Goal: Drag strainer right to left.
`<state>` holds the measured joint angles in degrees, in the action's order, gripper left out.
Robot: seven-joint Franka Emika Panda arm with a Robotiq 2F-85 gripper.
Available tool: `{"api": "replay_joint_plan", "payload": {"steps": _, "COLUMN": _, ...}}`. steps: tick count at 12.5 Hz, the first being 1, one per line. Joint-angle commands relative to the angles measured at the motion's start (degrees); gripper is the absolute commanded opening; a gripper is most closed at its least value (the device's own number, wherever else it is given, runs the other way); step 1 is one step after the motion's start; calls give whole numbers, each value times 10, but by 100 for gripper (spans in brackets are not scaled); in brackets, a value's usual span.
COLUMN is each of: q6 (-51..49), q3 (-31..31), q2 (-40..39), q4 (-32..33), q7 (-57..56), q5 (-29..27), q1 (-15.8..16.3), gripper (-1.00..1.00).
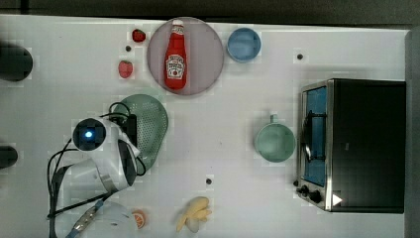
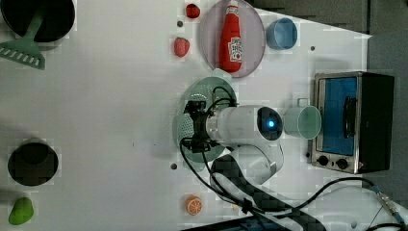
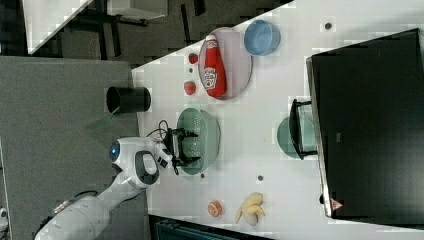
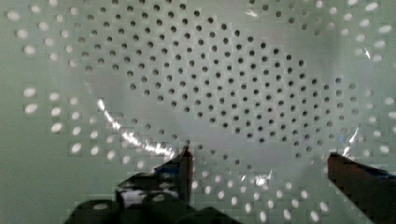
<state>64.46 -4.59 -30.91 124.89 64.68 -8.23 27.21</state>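
- The pale mint-green oval plastic strainer (image 1: 151, 126) sits on the white counter (image 1: 228, 163) left of centre in the top view, just below the round grey plate (image 1: 208, 54) that carries the red ketchup bottle (image 1: 175, 55).
- Its long axis runs up and down the top view, so the drag goes across its short side.
- The jaws of the gripper (image 3: 186, 146) stand open. In the right view, the two dark fingers spread apart over the strainer's lower left part.
- The wrist view looks straight into the perforated bowl, with one dark fingertip (image 4: 184, 165) low in the frame and the other at the right edge, a wide gap between them. Both seem to be inside the bowl or just above its floor; I cannot tell whether they touch it.
- The strainer lies directly under the jaws and reaches toward the top view's right from the arm's white wrist (image 1: 106, 148).
- The round green mug (image 1: 275, 141) stands well apart to the right in the top view, beside the silver toaster oven (image 1: 356, 144).
- In my judgement, a pull toward the top view's left has bare counter ahead; the two red strawberries (image 1: 126, 69) lie above that path.
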Motion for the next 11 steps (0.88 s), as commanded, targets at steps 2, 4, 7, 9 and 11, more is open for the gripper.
{"api": "replay_joint_plan", "payload": {"steps": 2, "q6": -7, "q3": -11, "q2": -12, "q4": -36, "q7": 83, "q5": -3, "q1": 43, "gripper": 100}}
{"api": "replay_joint_plan", "payload": {"steps": 4, "q6": -8, "q3": -10, "q2": -21, "q4": -52, "q7": 92, "q5": -3, "q1": 54, "gripper": 100}}
{"api": "replay_joint_plan", "payload": {"steps": 7, "q6": -14, "q3": -10, "q2": -34, "q4": -78, "q7": 92, "q5": -5, "q1": 68, "gripper": 100}}
{"api": "replay_joint_plan", "payload": {"steps": 9, "q6": -20, "q3": -10, "q2": -42, "q4": -94, "q7": 97, "q5": -17, "q1": 75, "gripper": 100}}
{"api": "replay_joint_plan", "payload": {"steps": 11, "q6": -20, "q3": -10, "q2": -49, "q4": -109, "q7": 98, "q5": -31, "q1": 84, "gripper": 100}}
